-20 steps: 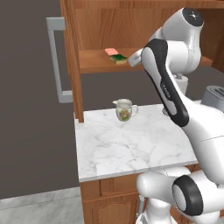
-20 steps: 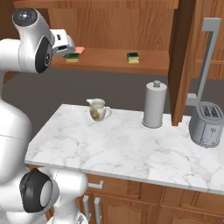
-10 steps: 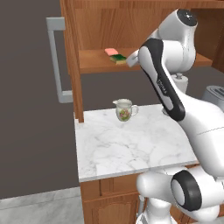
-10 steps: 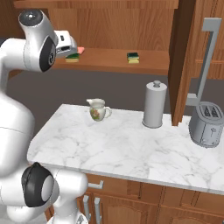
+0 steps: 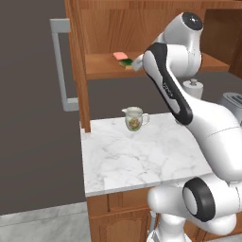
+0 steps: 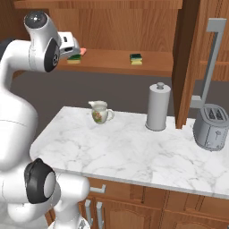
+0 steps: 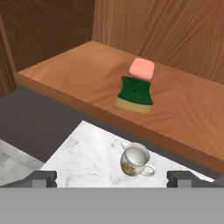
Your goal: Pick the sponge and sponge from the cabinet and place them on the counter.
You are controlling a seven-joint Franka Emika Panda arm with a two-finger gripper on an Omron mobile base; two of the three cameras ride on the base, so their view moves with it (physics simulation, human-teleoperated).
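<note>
The arm reaches up toward the wooden shelf (image 5: 101, 66) of the cabinet (image 6: 134, 27), whose doors stand open, each with a long grey bar handle (image 5: 59, 66). Its jaws stand wide open and grip nothing: in the hand view the two dark fingertips (image 7: 41, 178) sit far apart at the bottom corners, with only the scene below showing between them. In the right base view the gripper (image 6: 74, 50) hangs at the shelf's front edge, just beside the nearer sponge (image 6: 74, 58) (whether it touches is not clear from that side).

That sponge (image 7: 135, 93) lies flat on the shelf, green scouring side up over its yellow body, and a flat pink block (image 7: 141, 68) lies right behind it, the two touching or nearly so. In the left base view the same pair shows as a green and yellow sponge (image 5: 125, 63) next to the pink block (image 5: 119, 56), close to the white hand.

The second sponge (image 6: 136, 58) rests farther along the same shelf, well apart from the first, also green side up.

Below, on the white marble desk (image 6: 134, 156), a floral jug (image 6: 99, 112) stands upright under the shelf's edge. A grey paper towel holder (image 6: 158, 106) stands upright farther right, and a silver toaster (image 6: 211, 126) sits near the far end.
</note>
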